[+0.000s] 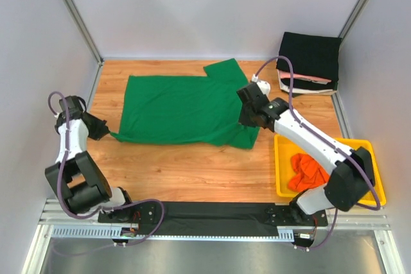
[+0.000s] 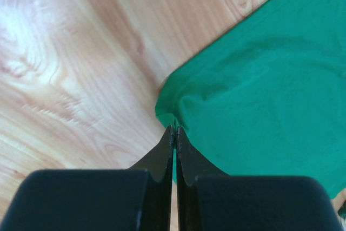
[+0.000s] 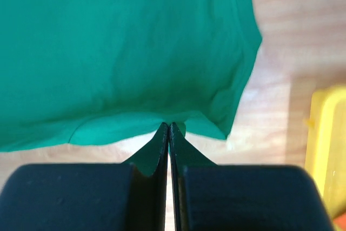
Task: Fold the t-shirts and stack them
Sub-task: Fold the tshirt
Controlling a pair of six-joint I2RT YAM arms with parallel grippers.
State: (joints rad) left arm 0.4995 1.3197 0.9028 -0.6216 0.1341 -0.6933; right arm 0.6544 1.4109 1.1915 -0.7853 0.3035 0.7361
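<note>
The green shirt [image 1: 180, 110] lies flat, long axis left-right, one sleeve pointing away, with the left gripper [image 2: 174, 132] pinching its near-left corner and the right gripper [image 3: 169, 128] its near-right edge.

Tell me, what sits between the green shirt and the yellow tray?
Just a strip of bare wooden table between shirt and tray, plain in the right wrist view. In the top view the right arm reaches over it.

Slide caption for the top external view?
Left gripper and right gripper shut on the near edge of the spread green t-shirt; black folded shirt far right, orange shirt in yellow tray.
</note>
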